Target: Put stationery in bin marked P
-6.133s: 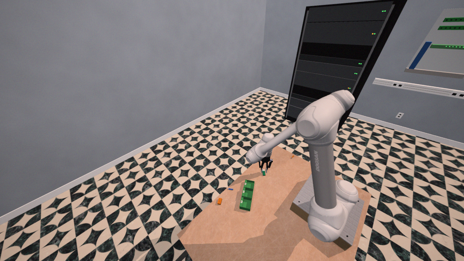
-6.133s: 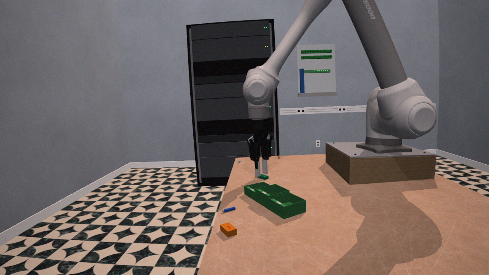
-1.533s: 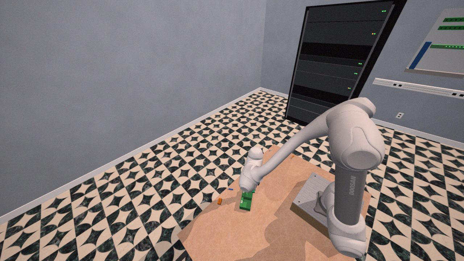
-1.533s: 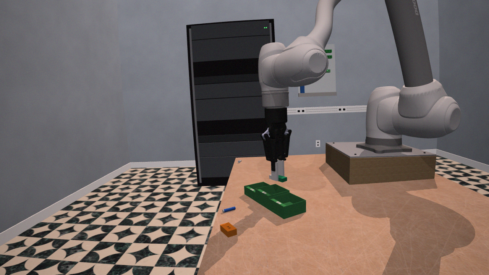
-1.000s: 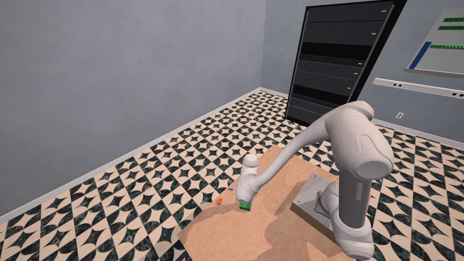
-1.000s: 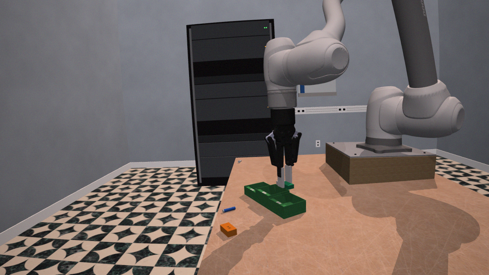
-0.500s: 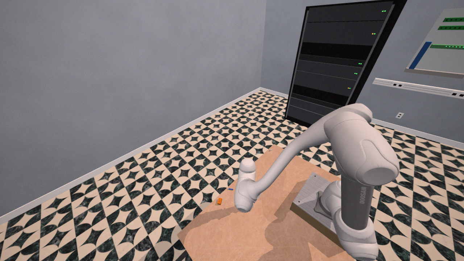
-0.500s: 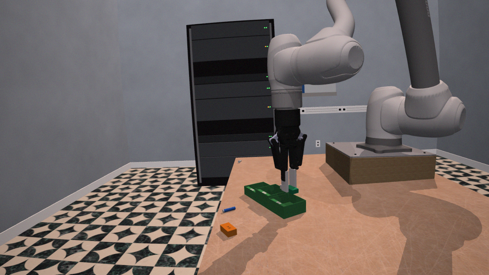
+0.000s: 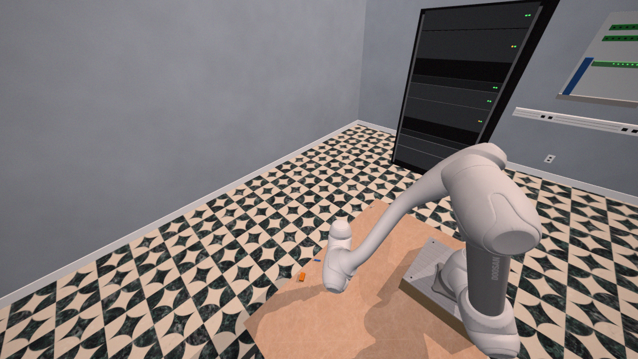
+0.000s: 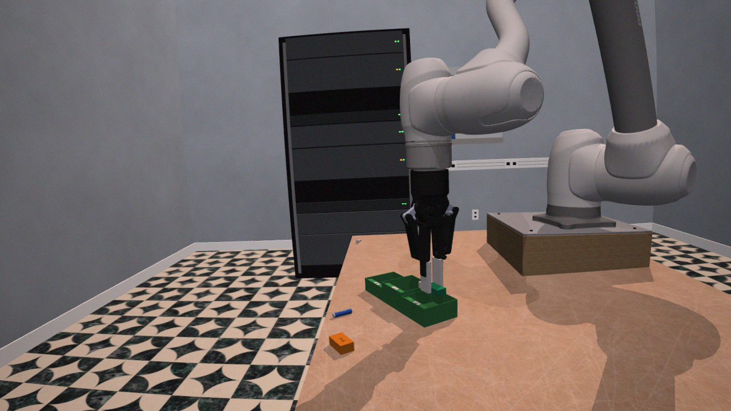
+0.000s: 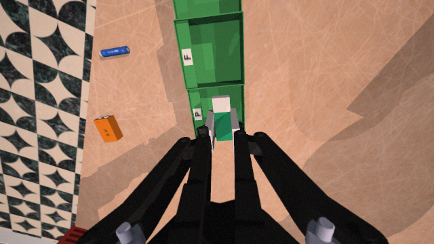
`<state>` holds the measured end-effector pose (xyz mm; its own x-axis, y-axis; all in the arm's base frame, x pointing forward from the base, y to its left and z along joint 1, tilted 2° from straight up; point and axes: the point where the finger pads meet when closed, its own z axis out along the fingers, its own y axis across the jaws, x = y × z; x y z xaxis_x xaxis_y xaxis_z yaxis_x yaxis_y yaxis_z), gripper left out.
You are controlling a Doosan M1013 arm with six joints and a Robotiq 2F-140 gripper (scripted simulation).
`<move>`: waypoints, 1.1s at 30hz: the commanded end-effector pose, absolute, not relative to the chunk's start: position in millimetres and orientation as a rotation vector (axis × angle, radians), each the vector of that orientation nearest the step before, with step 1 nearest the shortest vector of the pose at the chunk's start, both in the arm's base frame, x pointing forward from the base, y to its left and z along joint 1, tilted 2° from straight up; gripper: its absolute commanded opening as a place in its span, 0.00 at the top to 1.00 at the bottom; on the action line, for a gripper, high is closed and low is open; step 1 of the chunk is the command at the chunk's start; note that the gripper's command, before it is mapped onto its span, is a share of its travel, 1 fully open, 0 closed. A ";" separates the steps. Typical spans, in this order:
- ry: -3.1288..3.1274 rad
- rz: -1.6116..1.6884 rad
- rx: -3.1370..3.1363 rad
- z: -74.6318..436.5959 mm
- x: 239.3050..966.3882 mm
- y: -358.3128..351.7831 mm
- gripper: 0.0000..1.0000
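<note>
My gripper (image 10: 433,287) (image 11: 222,117) is shut on a green-and-white eraser (image 10: 438,289) (image 11: 223,126), held level, its white end toward bin F in the wrist view. The eraser is over bin P (image 10: 440,313) (image 11: 243,102), the front bin of a joined green row. Its green end covers the bin's near edge in the wrist view, so I cannot tell whether it overlaps that wall. Bin F (image 11: 186,35) adjoins bin P, with a third bin (image 11: 207,7) beyond; its label is out of the wrist view. The arm hides the bins and gripper in the top view.
A blue battery (image 9: 317,260) (image 10: 342,313) (image 11: 114,51) and an orange 9V battery (image 9: 301,276) (image 10: 341,342) (image 11: 108,129) lie near the table's edge. A small grey item (image 9: 372,206) (image 10: 357,241) lies at the far corner. A red object (image 11: 72,234) shows at the wrist view's lower left.
</note>
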<state>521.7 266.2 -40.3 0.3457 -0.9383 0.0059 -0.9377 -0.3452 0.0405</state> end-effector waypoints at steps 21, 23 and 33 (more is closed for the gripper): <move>-1.777 -0.028 2.548 -77.9 520.9 265.6 0.80; -1.777 -0.028 2.548 -77.9 520.9 265.5 0.80; -1.777 -0.028 2.548 -77.9 520.8 265.2 0.74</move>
<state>520.4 264.9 -78.5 0.3457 -0.9383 0.0059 -0.9377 -0.3452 0.0404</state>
